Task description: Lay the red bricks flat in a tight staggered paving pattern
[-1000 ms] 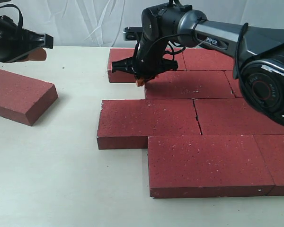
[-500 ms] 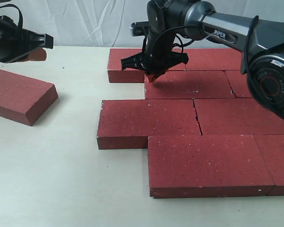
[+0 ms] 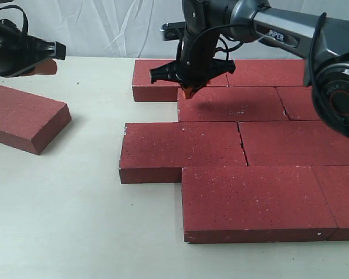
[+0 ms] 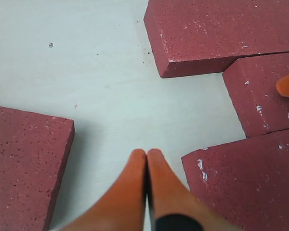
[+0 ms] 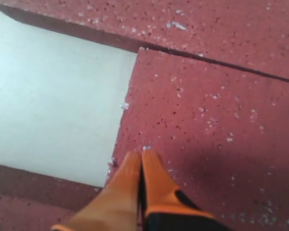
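Several red bricks [image 3: 180,145]: lay flat in tight staggered rows on the worktop [image 3: 75,221]; I counted perhaps eight, the right edge cropping some.
Loose brick [image 3: 23,116]: sat askew, well apart at the left.
Right gripper [image 3: 189,93]: fingers [image 5: 156,178] pressed together, empty, over a back brick's left corner.
Left gripper [image 4: 146,153]: I saw its fingers pressed together, empty, above bare worktop near the loose brick.

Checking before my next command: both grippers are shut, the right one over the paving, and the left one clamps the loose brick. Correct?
Not quite. The left gripper is shut on nothing: in the left wrist view its fingers meet over bare table, and the loose brick lies apart from them on it. The rest holds.
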Controlling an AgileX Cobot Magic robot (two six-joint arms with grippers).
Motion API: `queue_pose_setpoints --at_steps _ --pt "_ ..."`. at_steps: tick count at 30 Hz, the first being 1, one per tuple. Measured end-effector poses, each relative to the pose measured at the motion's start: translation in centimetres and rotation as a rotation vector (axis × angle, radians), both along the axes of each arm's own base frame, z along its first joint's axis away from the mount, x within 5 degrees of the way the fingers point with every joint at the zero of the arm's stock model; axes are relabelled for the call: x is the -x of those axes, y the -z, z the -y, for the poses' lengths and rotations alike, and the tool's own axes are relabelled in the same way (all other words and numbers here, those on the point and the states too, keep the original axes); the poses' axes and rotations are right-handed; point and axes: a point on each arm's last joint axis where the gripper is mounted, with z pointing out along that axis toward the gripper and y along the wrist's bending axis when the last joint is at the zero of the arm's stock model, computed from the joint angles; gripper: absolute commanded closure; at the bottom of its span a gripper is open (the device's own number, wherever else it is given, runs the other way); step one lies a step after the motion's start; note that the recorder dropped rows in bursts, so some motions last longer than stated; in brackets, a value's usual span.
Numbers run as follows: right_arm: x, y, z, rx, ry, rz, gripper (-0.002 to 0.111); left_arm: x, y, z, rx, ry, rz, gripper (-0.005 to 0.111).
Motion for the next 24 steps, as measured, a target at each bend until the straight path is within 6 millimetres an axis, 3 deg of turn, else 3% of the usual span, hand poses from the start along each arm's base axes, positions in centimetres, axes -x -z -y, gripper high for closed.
queue_pose_setpoints --at_steps 5,8,19,24 --pt "1.0 -2.8 0.1 -0.022 -0.090 0.004 0.109 0.0 0.0 0.0 0.000 0.000 0.000 0.107" --pt "1.4 -3.5 -0.1 -0.042 -0.137 -0.013 0.109 0.0 0.0 0.0 0.000 -0.001 0.002 0.107" --pt "2.5 -3.7 -0.8 -0.118 -0.239 -0.106 0.109 -0.1 0.0 -0.1 -0.018 -0.002 0.017 0.107" --pt "2.7 -3.7 -0.9 -0.121 -0.259 -0.116 0.109 -0.3 0.0 -1.3 -0.023 -0.039 0.018 0.107"
